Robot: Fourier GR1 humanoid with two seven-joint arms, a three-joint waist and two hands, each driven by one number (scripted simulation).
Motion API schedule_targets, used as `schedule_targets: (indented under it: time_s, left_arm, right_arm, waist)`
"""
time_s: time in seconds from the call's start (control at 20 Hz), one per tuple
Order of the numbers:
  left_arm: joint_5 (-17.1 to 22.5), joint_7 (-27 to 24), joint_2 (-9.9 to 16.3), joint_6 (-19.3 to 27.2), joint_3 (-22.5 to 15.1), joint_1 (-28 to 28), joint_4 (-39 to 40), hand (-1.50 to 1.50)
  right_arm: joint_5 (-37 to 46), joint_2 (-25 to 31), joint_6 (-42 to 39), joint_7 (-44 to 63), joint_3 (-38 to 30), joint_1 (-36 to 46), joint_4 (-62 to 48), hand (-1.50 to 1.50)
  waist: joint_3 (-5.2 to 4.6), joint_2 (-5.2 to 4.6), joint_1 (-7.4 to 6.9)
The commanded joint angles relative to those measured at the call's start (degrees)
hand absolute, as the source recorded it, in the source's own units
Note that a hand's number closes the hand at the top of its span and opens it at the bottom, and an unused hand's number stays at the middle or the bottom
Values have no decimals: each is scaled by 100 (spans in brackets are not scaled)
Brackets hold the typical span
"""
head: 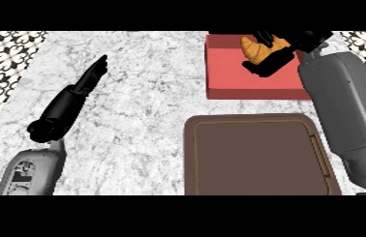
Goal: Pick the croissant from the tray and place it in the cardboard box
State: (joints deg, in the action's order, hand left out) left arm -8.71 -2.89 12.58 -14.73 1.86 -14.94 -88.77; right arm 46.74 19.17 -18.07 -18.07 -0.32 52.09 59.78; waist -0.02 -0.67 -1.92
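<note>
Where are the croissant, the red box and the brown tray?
croissant (254, 48), head view, its orange middle.
red box (236, 81), head view, its bare floor.
brown tray (257, 156), head view, its bare middle.

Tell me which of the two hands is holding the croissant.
The right hand, at the view's upper right over the red box, curls round the croissant. The left hand rests open over the counter, holding nothing.
</note>
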Motion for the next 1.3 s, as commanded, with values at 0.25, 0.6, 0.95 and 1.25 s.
schedule_targets:
  time_s: [0.25,0.6,0.95,1.25]
  left_arm:
    - [-93,-97,-106,5,-124,-78,104,0]
    - [-91,-404,-73,-10,-49,49,228,0]
    - [-71,-119,-107,-52,-106,-23,79,0]
    - [17,-134,-57,-131,-40,11,105,0]
  right_arm:
    - [775,648,-291,-1112,433,988,-2601,150]
    - [1219,726,-383,-2142,812,1197,-3724,-150]
    - [2,649,-663,-3176,-328,1524,-4123,-150]
    - [-1830,457,-1766,-2196,-2043,1794,-4966,-150]
  waist:
    - [4,-75,-172]
    - [7,-77,-166]
    - [22,-74,-176]
    - [18,-43,-151]
